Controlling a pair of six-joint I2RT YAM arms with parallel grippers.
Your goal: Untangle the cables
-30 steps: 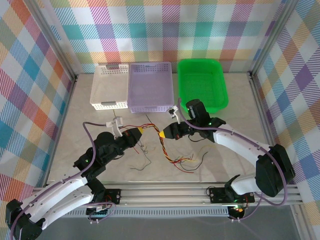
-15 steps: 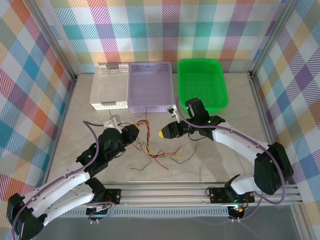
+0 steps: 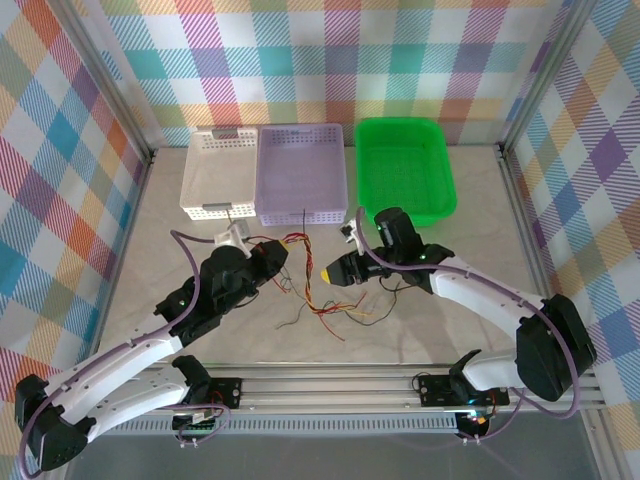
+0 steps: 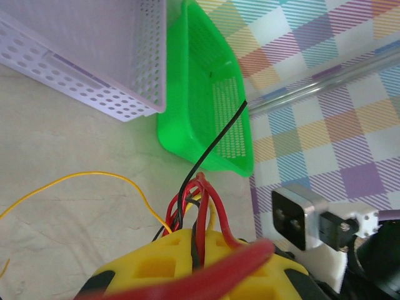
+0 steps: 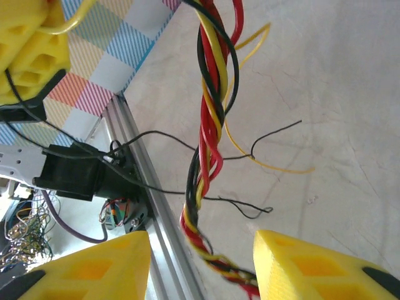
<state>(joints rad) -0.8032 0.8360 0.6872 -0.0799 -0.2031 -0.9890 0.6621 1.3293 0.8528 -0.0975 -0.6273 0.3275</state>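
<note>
The cables (image 3: 317,302) are a twisted bundle of red, yellow and black wires with loose ends trailing on the table. My left gripper (image 3: 273,256) is shut on the bundle's upper end; in the left wrist view the cables (image 4: 201,203) rise from between the yellow fingers (image 4: 150,262), and one black end sticks up. My right gripper (image 3: 330,272) stands open just right of the bundle. In the right wrist view the twisted cables (image 5: 207,134) hang between its spread fingertips (image 5: 94,272) without touching either one.
Three baskets stand at the back: white (image 3: 218,176), purple (image 3: 302,170) and green (image 3: 403,165). The purple basket (image 4: 94,50) and green basket (image 4: 206,94) lie ahead of the left gripper. An aluminium rail (image 3: 340,385) runs along the near table edge.
My right gripper has let go of the bundle and opened, staying beside it. My left gripper has carried the bundle's top a little toward the back, and the wires now hang from it alone.
</note>
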